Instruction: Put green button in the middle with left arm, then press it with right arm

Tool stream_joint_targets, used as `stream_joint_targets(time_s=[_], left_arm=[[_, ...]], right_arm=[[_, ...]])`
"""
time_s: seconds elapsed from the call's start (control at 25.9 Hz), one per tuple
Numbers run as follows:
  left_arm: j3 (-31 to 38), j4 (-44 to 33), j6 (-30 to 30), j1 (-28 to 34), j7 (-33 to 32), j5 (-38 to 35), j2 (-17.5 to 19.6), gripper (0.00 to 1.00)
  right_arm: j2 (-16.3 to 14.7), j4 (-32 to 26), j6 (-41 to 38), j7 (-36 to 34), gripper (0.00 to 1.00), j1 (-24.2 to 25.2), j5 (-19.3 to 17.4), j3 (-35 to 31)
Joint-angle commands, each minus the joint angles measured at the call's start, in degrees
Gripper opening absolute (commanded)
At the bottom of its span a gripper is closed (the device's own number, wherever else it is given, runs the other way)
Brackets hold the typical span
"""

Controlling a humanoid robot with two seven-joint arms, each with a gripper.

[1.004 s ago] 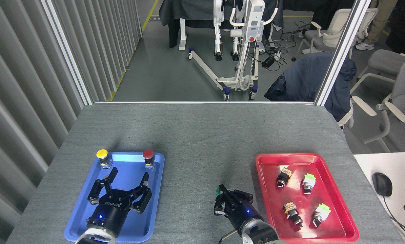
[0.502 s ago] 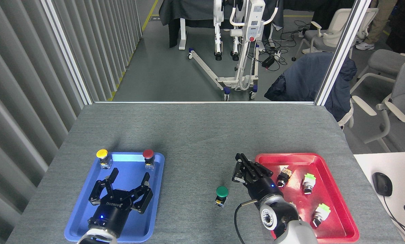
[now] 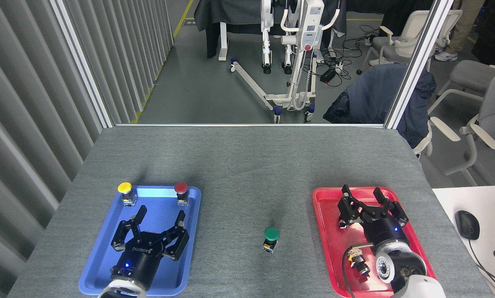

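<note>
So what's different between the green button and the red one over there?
The green button has a dark green cap; the red button has a red one. The green button stands alone on the bare grey tabletop between the trays, while the red button sits at the far edge of the blue tray, near a yellow button. Both are upright, with round caps on small block bases, and neither gripper touches them.

Head view; forward-down over tabletop point(image 3: 247, 165)

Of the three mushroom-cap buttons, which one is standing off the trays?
The green button. It stands alone on the bare grey tabletop between the trays, while the yellow button and red button stand along the blue tray's far edge.
</note>
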Motion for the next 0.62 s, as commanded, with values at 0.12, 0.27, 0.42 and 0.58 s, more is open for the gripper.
stream_joint_targets(time_s=[0.12, 0.27, 0.42, 0.58], left_arm=[[-0.01, 0.0, -0.03, 0.0, -0.03, 0.0, -0.55, 0.98], [-0.09, -0.09, -0.03, 0.0, -0.03, 0.0, -0.9, 0.98], [-0.09, -0.18, -0.03, -0.09, -0.03, 0.0, -0.9, 0.98], [-0.09, -0.18, -0.12, -0.09, -0.03, 0.0, -1.43, 0.98]], right_arm=[[1.72, -5.84, 3.33, -3.04, 1.0, 6.45, 5.3, -0.26], [1.99, -11.56, 3.5, -3.04, 1.0, 9.79, 5.91, -0.26], [1.9, -13.93, 3.77, -2.86, 1.0, 10.41, 7.05, -0.35], [1.55, -14.11, 4.56, -2.78, 1.0, 10.41, 7.14, -0.35]])
